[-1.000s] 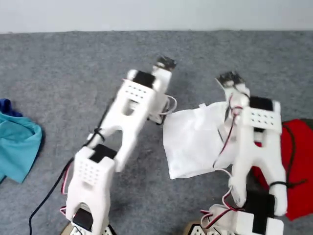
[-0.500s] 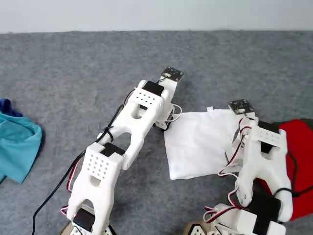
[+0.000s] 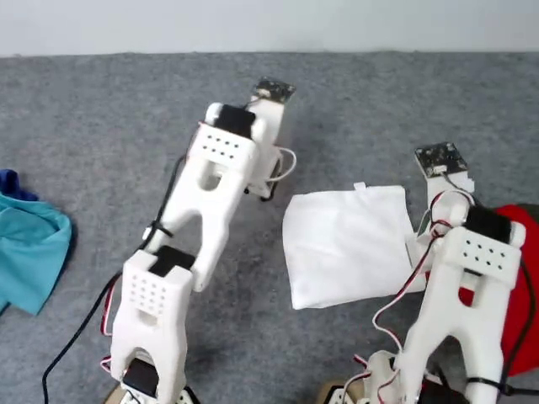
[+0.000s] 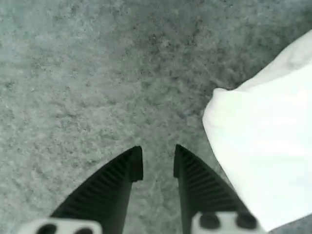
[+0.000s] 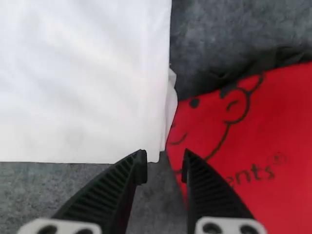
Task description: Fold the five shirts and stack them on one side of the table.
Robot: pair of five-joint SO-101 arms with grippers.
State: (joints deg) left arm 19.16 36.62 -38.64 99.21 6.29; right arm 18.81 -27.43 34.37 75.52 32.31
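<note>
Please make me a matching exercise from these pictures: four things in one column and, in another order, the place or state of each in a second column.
Column one
1. white shirt
2. red shirt
3. teal shirt
4. left gripper

Column two
A. far out on the left side of the table
B. open, above bare grey surface
C. lying flat near the middle
D. next to the white shirt, with a dark print on it

Pairs: 1-C, 2-D, 3-A, 4-B

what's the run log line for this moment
left pincer: open, over grey table cover beside folded white cloth shirt | right pincer: open, at its edge by red printed shirt
</note>
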